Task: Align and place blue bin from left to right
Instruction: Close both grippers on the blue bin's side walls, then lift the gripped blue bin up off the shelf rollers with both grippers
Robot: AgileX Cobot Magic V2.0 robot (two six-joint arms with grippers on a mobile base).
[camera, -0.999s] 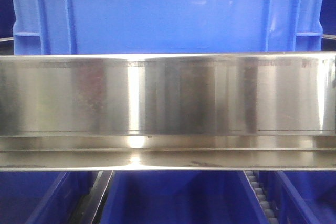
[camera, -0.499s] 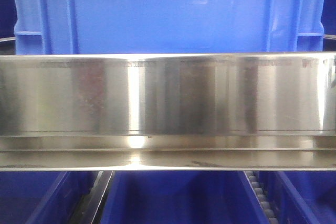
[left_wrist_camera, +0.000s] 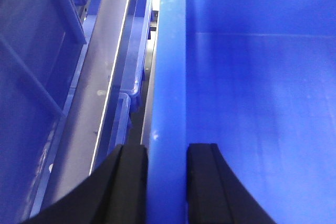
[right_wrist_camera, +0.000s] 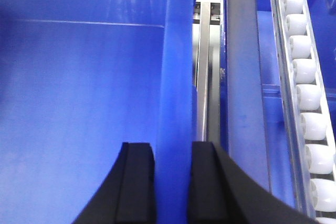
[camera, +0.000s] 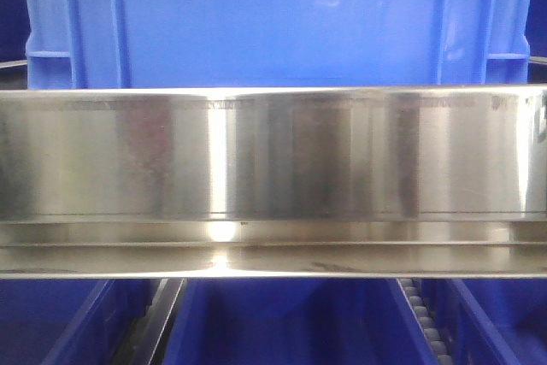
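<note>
- Clearly stiff and bulky, the blue bin (camera: 273, 19) looks smooth-walled, likely slippery.
- Left gripper (left_wrist_camera: 167, 153) clamps its left rim; right gripper (right_wrist_camera: 173, 150) clamps its right rim.

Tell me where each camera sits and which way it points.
Front-facing: low and level, facing the blue bin across a steel rail; no part of the robot shows.
Left wrist: behind the left gripper, looking along the bin's left wall, one finger on each side.
Right wrist: behind the right gripper, looking along the right wall, beside a roller track.
Shared: both wrist views show the bin's inside.
</note>
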